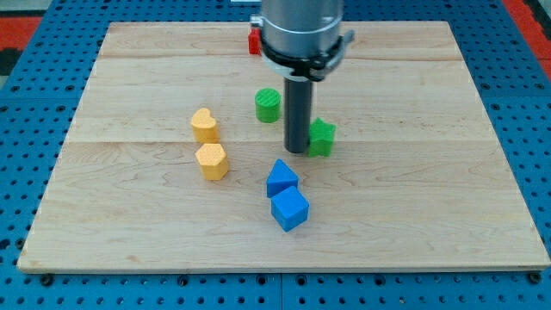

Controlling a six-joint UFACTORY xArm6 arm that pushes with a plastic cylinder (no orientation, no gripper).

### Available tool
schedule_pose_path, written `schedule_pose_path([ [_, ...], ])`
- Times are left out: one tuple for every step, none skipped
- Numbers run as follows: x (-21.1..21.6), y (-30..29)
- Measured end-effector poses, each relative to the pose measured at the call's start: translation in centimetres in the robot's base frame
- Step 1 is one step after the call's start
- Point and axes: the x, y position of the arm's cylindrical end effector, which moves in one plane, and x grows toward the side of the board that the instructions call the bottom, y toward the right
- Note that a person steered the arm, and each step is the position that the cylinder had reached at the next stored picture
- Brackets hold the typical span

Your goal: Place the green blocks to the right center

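Note:
A green round block [268,105] stands near the board's middle. A green star-shaped block [323,137] lies to its lower right. My tip [297,150] rests on the board, touching the left side of the green star block and below-right of the green round block. The rod partly hides the star's left edge.
A yellow heart block [204,125] and a yellow hexagon block [212,161] sit left of centre. Two blue blocks [281,178] [290,208] lie below my tip. A red block [254,40] peeks out behind the arm at the top. The wooden board [448,172] lies on a blue pegboard.

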Motion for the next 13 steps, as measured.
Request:
schedule_pose_path([
  [-1.3,4.3],
  [-3.1,10.2],
  [-2.8,13.3],
  [-0.2,7.0],
  [-1.3,-2.0],
  [-4.1,-8.2],
  [-9.2,-8.8],
  [-9.9,-9.1],
  [-7.5,-9.2],
  [-7.7,-6.8],
  [-8.8,1.6],
  [-8.0,7.7],
  [-7.3,7.8],
])
